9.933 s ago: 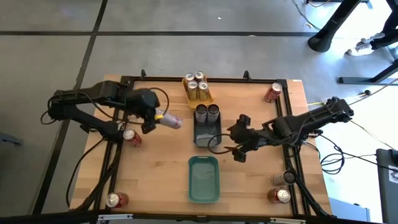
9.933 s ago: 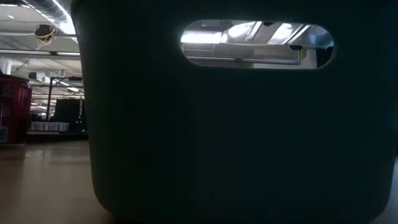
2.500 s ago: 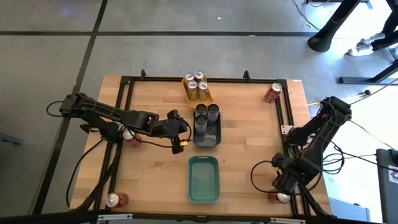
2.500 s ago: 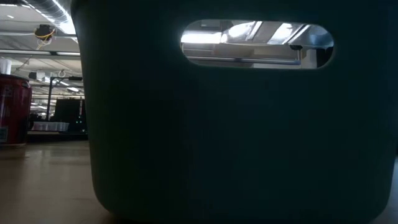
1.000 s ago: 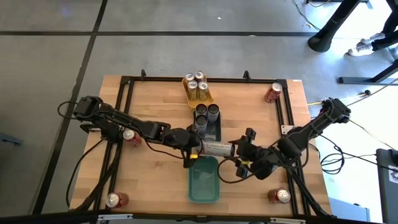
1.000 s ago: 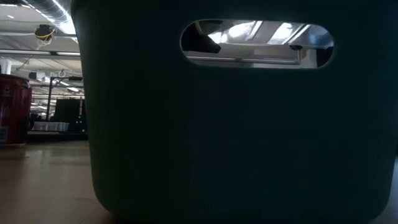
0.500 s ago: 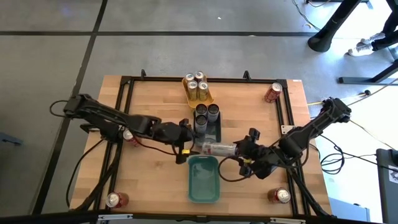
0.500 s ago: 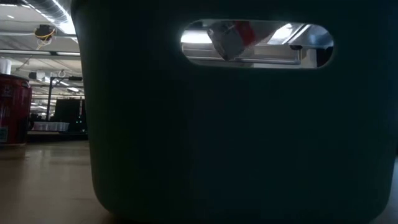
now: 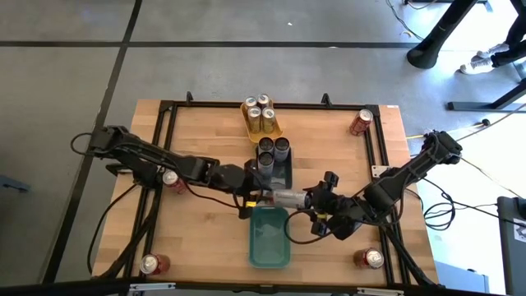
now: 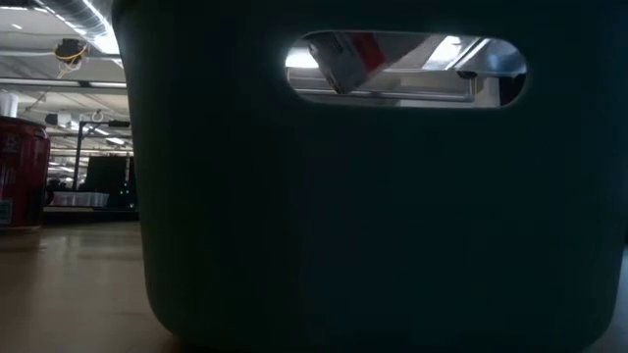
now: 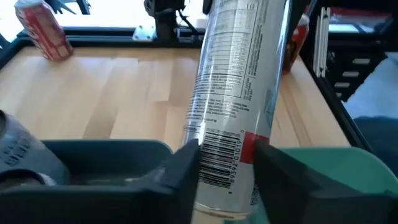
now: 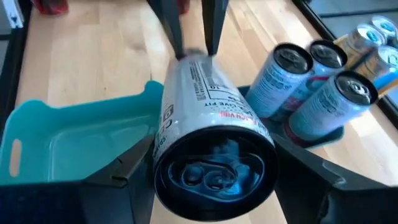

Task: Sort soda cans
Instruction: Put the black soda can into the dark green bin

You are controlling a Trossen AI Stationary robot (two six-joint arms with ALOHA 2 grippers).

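The right hand (image 9: pixel 315 200) clamps one slim silver aluminium can with a red patch and a barcode (image 9: pixel 288 197). The can lies horizontal, off the counter, just above the far rim of the teal rectangular plastic tray (image 9: pixel 269 238). In the left wrist view the left hand (image 11: pixel 229 167) has its two dark fingers (image 11: pixel 181 167) near the can's barcode end, not gripping it. In the right wrist view the right hand (image 12: pixel 214 163) grips the other end, with the can's lid and pull tab (image 12: pixel 214 171) facing the camera and the fingers of the left hand (image 12: pixel 166 23) visible at the far end.

Positions relative to the teal tray:
- Dark grey rectangular plastic tray (image 9: pixel 274 179): just beyond the far end, holding three upright grey cans with dark tops (image 9: pixel 274 146). The right wrist view shows three upright cans (image 12: pixel 311 84) in it.
- Yellow plastic tray (image 9: pixel 274 129): farther back, holding four gold-yellow cans with silver tops (image 9: pixel 260 114).
- Red can (image 9: pixel 360 123): far right corner of the wooden counter (image 9: pixel 205 238).
- Red can (image 9: pixel 369 259): near right corner.
- Red can (image 9: pixel 153 264): near left corner.
- Red can (image 9: pixel 173 180): left, beneath the left arm.

In the low view the teal tray's wall (image 10: pixel 373 235) fills most of the frame. The held can's end (image 10: pixel 345 55) shows through the handle slot, and a red can (image 10: pixel 22 172) stands at the left.
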